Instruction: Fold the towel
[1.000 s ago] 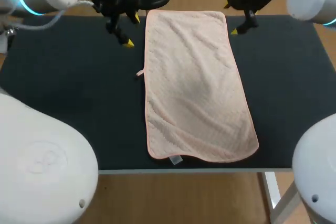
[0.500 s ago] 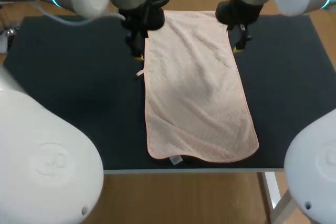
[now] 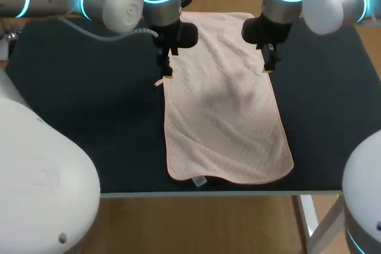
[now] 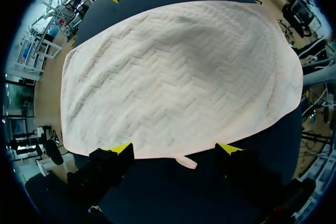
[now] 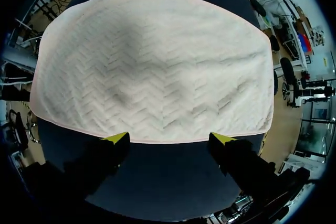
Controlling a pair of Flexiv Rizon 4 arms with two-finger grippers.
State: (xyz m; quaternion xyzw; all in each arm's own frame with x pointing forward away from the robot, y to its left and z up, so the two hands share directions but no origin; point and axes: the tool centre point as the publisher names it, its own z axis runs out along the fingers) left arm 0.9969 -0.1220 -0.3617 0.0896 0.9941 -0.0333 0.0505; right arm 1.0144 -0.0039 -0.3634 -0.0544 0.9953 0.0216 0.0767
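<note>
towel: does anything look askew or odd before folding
Slightly. The pink towel lies flat but slanted on the dark table, its near end further right than its far end; the near hem is wavy.

Just the bench (image 3: pixel 77 111) to call here: a dark, matte top stretching across the middle of the frame from left to right, a pale front edge (image 3: pixel 238 193) running along the lower part, and a white leg (image 3: pixel 308 217) dropping away at lower right.
</note>
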